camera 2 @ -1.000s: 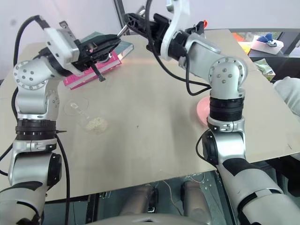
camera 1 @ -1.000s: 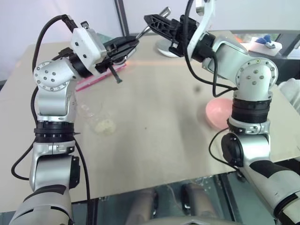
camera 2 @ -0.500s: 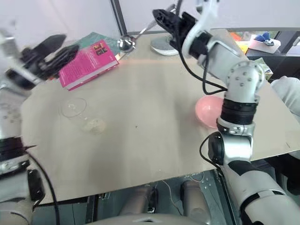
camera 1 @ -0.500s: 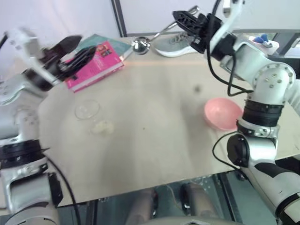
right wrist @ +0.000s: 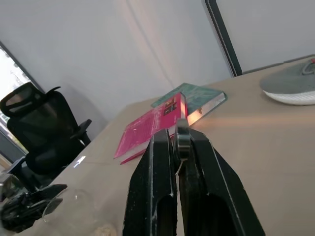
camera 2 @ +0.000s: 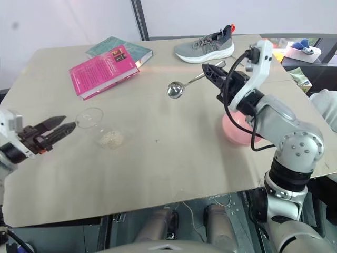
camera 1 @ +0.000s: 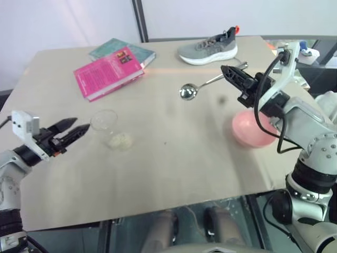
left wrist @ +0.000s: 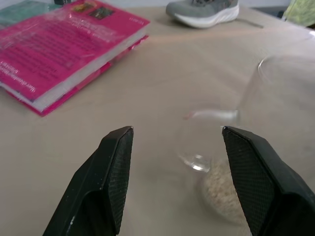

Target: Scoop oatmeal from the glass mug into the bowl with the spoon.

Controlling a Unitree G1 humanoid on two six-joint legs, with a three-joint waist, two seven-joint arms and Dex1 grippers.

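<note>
Salmon-pink bowl [camera 1: 251,132], magenta book [camera 1: 109,71]

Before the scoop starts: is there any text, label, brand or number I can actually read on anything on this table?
None can be read.
Pink book: lines of print on the cover, too blurred to make out.
Teal book: no lettering legible.
Grey shoe: no brand mark legible.
Glass mug, bowl, spoon: no markings visible.
</note>
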